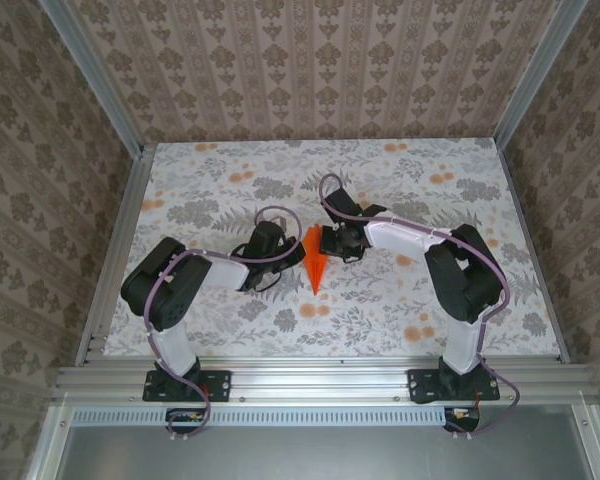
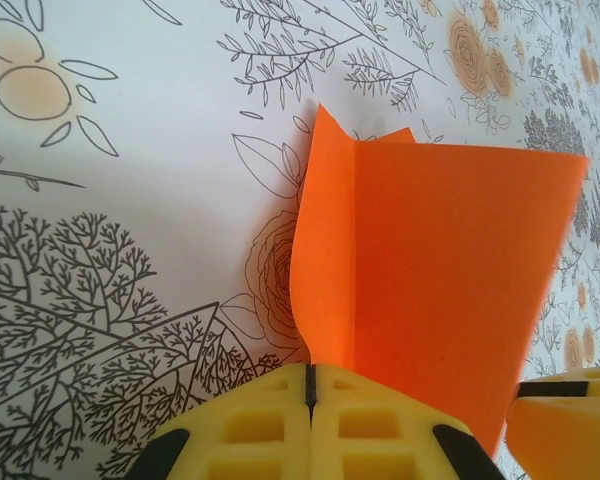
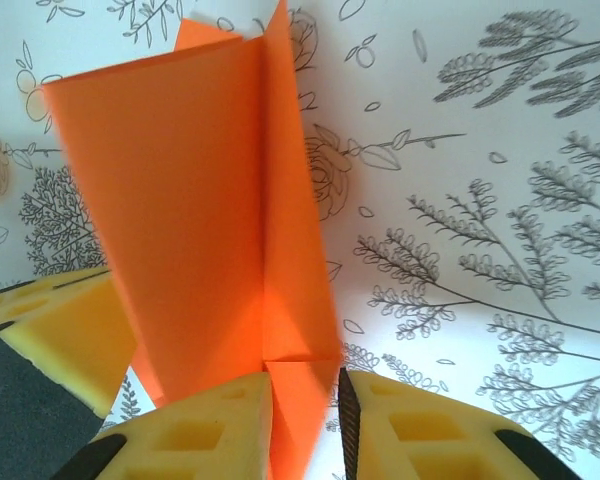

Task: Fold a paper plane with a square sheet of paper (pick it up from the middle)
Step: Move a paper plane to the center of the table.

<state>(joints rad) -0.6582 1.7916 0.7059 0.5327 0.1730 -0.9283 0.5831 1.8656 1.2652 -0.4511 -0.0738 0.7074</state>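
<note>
Top external: paper plane [image 1: 315,262] between arms, left gripper [image 2: 309,385] clamped on it; right gripper [image 3: 303,382] part-open around fold, grip unclear. Square jaws to crease before pinching.

Paper plane [image 2: 430,280] base hidden behind left gripper [image 2: 308,378].

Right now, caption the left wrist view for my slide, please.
The left tool shut on the folded orange paper, flowered tablecloth behind.
</note>
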